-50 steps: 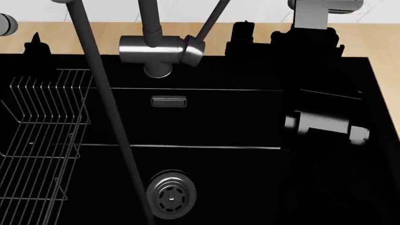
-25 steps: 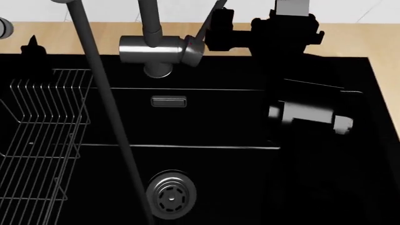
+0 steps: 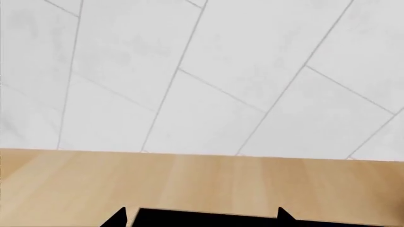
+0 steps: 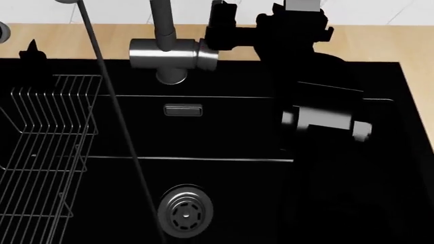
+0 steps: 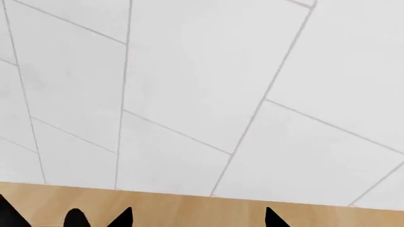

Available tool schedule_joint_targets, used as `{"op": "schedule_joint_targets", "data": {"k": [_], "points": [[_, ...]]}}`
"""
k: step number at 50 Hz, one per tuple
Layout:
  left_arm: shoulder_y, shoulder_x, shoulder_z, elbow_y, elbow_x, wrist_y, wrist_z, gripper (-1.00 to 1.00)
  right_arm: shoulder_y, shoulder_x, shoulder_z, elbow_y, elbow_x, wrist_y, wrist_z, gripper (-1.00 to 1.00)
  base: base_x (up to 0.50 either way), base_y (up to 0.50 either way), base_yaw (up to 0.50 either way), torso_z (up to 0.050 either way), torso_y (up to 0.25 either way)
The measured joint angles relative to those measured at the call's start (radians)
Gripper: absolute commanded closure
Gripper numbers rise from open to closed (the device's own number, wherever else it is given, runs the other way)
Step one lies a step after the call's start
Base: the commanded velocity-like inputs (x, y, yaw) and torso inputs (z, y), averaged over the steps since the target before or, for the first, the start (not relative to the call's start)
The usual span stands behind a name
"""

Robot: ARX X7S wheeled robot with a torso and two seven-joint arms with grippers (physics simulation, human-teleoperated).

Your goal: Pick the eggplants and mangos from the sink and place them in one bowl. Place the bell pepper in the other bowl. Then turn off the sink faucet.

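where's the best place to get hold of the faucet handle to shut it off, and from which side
Probably the free far end of the faucet lever, though in the head view the right end effector hides it. The lever leaves the right end of the steel faucet body, so come from the right, over the sink, with fingers across the thin rod: the tip gives the most leverage. Contact cannot be confirmed.

White tiled wall (image 3: pixel 208 71) above wooden counter (image 3: pixel 189 182); fingertips (image 3: pixel 120 218) apart

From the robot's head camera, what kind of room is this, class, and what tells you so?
Most likely a kitchen: a black sink with a drain, a faucet above it, a wire rack, and white wall tiles.
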Motion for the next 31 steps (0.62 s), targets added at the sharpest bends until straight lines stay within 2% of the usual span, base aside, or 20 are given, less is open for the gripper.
{"op": "schedule_joint_targets", "data": {"k": [10, 17, 31], "points": [[0.008, -0.007, -0.002, 0.000, -0.002, 0.006, 0.004, -1.00, 0.009, -0.002, -0.169, 0.001, 0.177, -0.009, 0.012, -1.00, 0.00, 0.00, 0.00, 0.000, 0.000], [0.017, -0.011, -0.001, 0.001, -0.001, 0.010, 0.005, -1.00, 0.009, 0.000, -0.209, -0.001, 0.208, -0.014, 0.020, -1.00, 0.00, 0.00, 0.00, 0.000, 0.000], [0.013, -0.013, 0.007, 0.034, -0.005, -0.011, -0.003, -1.00, 0.000, 0.016, -0.038, -0.001, 0.030, -0.034, 0.034, -1.00, 0.00, 0.00, 0.00, 0.000, 0.000]]}}
